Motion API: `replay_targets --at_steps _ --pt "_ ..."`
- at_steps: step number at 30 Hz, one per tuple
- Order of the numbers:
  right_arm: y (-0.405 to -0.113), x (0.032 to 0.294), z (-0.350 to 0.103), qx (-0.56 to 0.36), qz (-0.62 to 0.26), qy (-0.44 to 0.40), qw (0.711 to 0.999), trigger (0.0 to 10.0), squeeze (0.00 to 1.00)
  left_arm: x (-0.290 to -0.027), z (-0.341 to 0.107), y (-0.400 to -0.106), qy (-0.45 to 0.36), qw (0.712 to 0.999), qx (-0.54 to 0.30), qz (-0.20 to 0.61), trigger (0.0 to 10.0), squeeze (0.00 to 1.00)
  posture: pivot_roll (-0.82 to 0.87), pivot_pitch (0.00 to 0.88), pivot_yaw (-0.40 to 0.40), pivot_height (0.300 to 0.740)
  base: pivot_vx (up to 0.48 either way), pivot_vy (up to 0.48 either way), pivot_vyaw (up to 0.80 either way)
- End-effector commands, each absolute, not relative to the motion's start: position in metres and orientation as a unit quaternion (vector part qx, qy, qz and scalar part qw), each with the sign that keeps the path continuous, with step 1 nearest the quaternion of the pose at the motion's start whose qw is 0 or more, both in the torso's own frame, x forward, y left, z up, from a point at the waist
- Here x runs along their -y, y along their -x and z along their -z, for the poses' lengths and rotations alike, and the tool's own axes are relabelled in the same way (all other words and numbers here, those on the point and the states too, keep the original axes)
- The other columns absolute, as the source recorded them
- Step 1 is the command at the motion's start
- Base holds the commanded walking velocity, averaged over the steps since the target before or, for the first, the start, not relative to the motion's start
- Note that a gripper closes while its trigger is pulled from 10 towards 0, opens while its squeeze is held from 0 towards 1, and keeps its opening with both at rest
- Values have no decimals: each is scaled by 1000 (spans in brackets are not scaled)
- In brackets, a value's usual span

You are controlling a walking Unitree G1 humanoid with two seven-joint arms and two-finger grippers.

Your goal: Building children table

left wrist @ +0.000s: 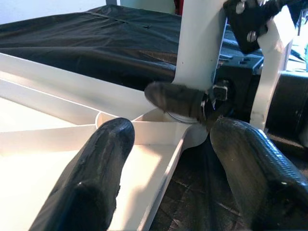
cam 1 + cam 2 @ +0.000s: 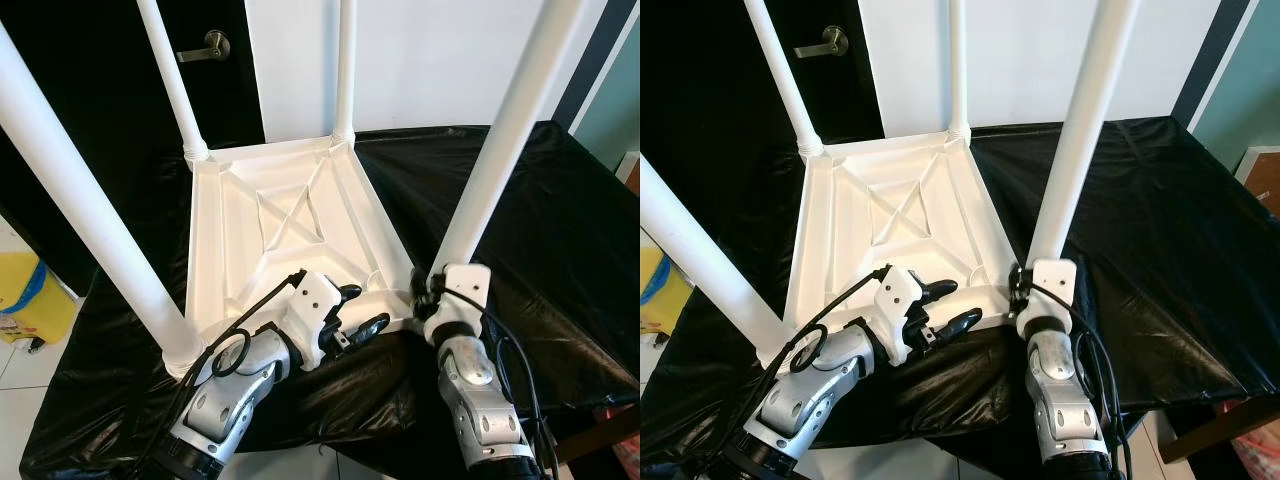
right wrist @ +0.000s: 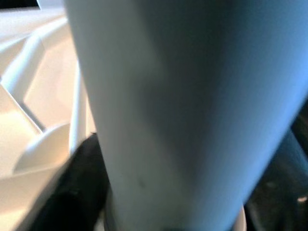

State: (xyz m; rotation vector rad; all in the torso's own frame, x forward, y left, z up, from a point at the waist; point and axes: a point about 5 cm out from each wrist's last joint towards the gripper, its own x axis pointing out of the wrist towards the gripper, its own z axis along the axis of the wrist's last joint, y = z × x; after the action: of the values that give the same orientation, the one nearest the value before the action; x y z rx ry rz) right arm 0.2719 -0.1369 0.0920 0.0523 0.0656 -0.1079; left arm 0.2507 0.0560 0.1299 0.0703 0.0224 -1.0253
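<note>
The children's table (image 2: 285, 225), white plastic, is lying upside down on a black cloth (image 2: 560, 240), with its four white legs pointing up. The right gripper (image 2: 1025, 285) is sitting at the base of the near right leg (image 2: 500, 150), where that leg meets the corner of the tabletop; in the right wrist view the leg (image 3: 178, 110) is running between two dark fingers (image 3: 79, 187), one on either side and pressed against it, so the gripper is clamping the leg. The left gripper (image 2: 358, 312) is reaching in just beside it, over the near edge of the upturned top, with its two black fingers (image 1: 96, 178) spread apart and holding nothing; in the left wrist view one finger is hanging over the inside of the white tray-like underside and the other over the black cloth outside the rim, both pointing at the same corner. The near left leg (image 2: 90, 210) is rising by the left arm's elbow, and the two far legs (image 2: 170, 75) are standing at the far corners. An X-shaped rib (image 2: 290, 215) is crossing the middle of the underside. Beyond the table, a dark door with a metal lever handle (image 2: 205, 45) is standing beside a white wall, and something yellow (image 2: 30, 295) is sitting on the tiled floor to the left.
</note>
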Motion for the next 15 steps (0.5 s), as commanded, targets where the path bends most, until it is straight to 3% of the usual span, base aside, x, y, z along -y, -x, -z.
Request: replay_targets --at_steps 1,10,11,12,15 --pt "-272 140 -84 -56 63 -25 996 10000 1000 -52 -127 -247 -42 844 -15 535 10000 0 -143 0 -1 740 0 0 0" --pt "-275 147 -98 -13 8 -29 999 10000 1000 -52 -128 -249 -45 843 -13 536 10000 0 -157 0 10 740 0 0 0" --pt "-275 151 -104 4 -30 -36 999 10000 635 -52 -128 -250 -47 842 -13 537 10000 0 -159 0 13 740 0 0 0" --pt "-274 155 -109 20 -66 -33 997 10000 0 -53 -128 -250 -48 841 -13 539 10000 0 -161 0 17 740 0 0 0" --pt "-274 160 -113 27 -105 -34 993 10000 0 -53 -128 -250 -49 840 -13 540 10000 0 -161 0 17 740 0 0 0"
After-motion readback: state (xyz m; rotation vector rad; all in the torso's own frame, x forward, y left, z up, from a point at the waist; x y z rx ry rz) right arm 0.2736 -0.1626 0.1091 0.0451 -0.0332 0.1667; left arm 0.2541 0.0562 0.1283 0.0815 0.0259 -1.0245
